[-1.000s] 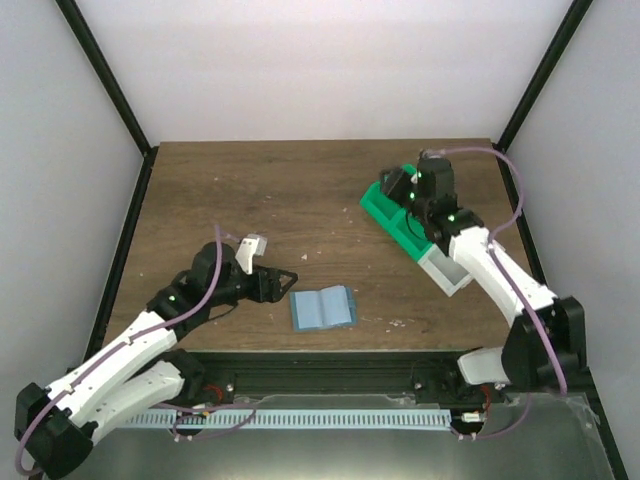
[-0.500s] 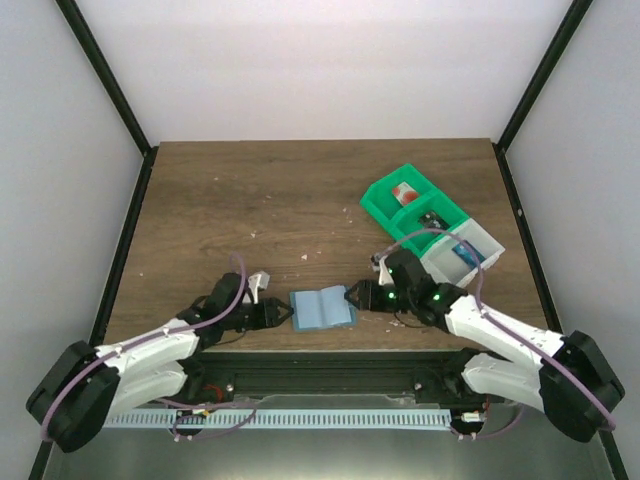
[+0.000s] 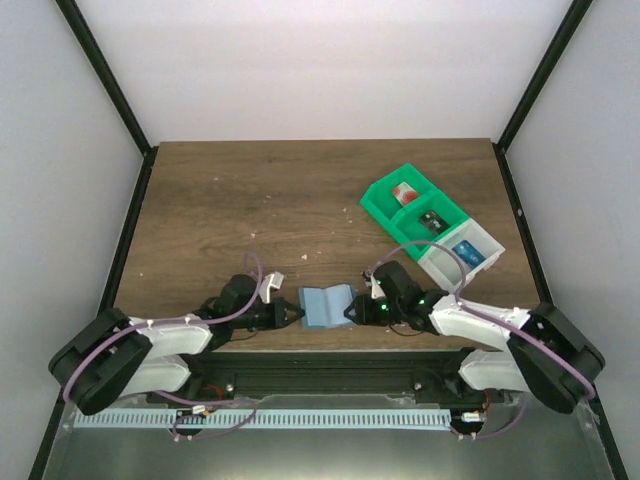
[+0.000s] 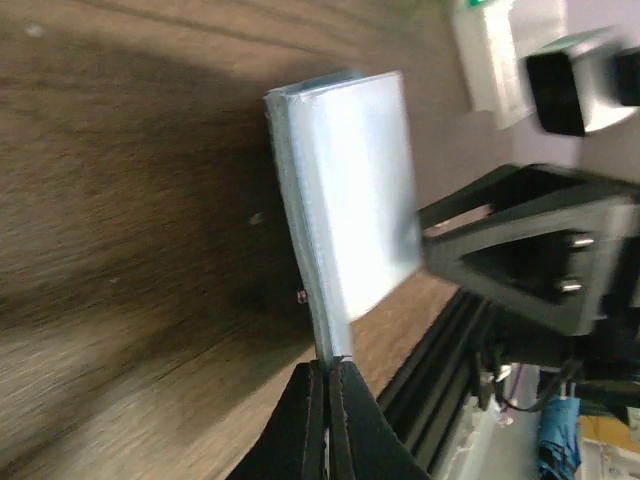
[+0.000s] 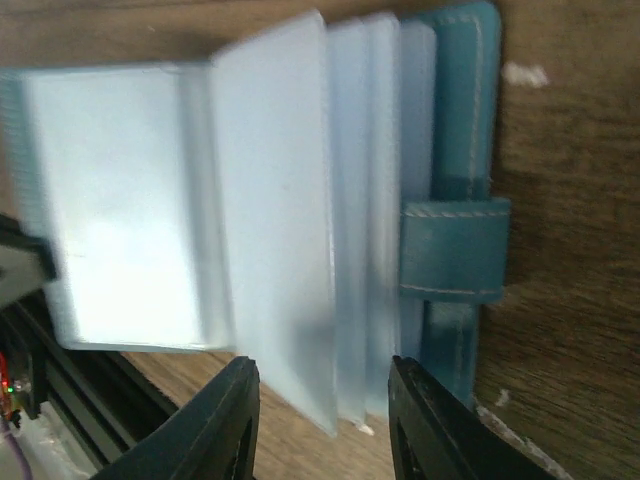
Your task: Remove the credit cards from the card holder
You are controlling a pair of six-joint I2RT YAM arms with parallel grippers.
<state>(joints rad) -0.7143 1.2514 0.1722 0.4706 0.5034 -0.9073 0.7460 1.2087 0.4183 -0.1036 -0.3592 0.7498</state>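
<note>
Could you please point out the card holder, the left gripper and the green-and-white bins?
card holder (image 3: 325, 306), top view, on its blue upper face
left gripper (image 4: 328, 368), left wrist view, between its closed fingertips
green-and-white bins (image 3: 380, 218), top view, on the green near wall

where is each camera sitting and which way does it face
Top external: above and behind, looking down at the table; left arm and right arm show.
Left wrist: low, facing the card holder; left gripper pinches its edge.
Right wrist: close on the card holder's leaves; right gripper straddles them.
Shared: all show the card holder.
</note>
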